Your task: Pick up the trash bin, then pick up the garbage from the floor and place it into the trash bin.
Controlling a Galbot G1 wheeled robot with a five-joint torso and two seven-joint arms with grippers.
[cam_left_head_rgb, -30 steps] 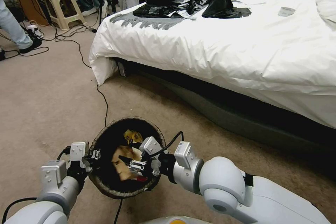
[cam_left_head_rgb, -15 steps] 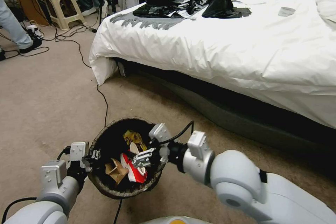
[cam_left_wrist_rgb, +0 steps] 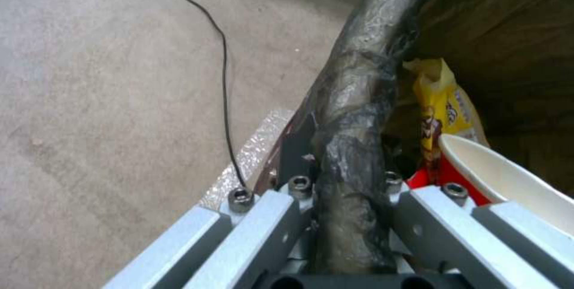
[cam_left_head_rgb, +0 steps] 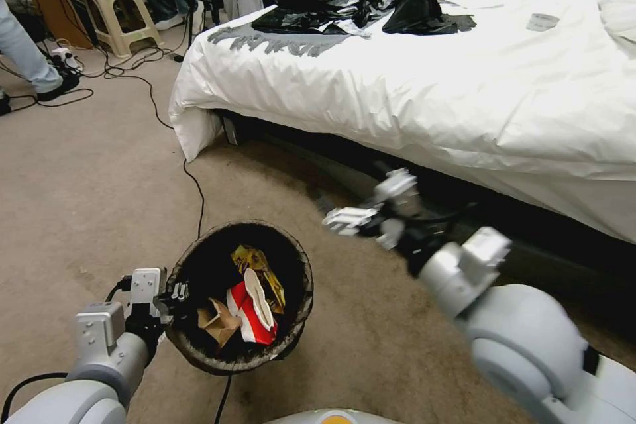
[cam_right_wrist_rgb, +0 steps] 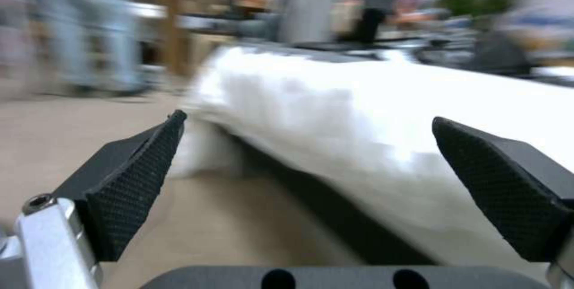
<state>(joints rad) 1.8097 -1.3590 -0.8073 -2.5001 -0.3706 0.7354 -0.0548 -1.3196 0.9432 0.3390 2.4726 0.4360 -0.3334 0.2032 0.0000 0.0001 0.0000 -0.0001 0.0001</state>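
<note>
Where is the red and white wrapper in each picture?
Head view: the red and white wrapper lies inside the trash bin, beside the yellow wrapper.
Left wrist view: it sits just past the left gripper.
Right wrist view: not there.
Shared landmark: the bin's bagged rim.

Head camera looks down over carpet and bed (cam_left_head_rgb: 464,93); left wrist hugs the bin rim (cam_left_wrist_rgb: 353,114); right wrist faces the bed.

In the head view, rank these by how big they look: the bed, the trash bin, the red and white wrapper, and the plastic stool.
1. The bed, by far the largest.
2. The trash bin.
3. The plastic stool, though it stands much farther away, so its real size against the bin is unsure.
4. The red and white wrapper inside the bin.
</note>
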